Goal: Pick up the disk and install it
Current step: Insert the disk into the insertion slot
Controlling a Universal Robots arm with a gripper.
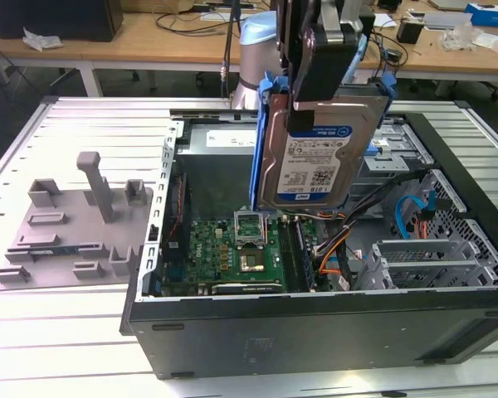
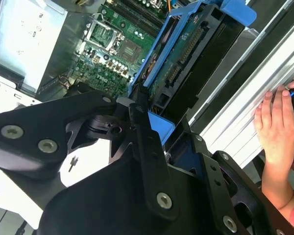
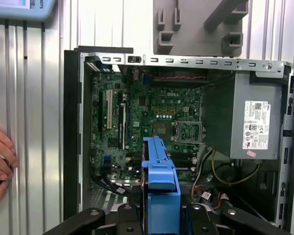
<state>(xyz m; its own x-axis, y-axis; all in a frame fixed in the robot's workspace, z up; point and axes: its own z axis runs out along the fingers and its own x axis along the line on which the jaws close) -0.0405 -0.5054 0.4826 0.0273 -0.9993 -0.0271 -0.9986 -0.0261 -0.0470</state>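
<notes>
While above case (image 1: 315, 332) with motherboard (image 1: 224, 249), disk (image 1: 315, 166) aloft.

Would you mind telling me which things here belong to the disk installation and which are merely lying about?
Part of the job: disk, clamped in the gripper; open computer case beneath it.

Lying about: grey fixture plate at the exterior view's left; cluttered desks behind; a person's hand beside the case.

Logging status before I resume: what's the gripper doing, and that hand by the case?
Gripper: shut on the disk, above the open computer case.
Person's hand: at the table; it holds a small blue-and-black object.
</notes>
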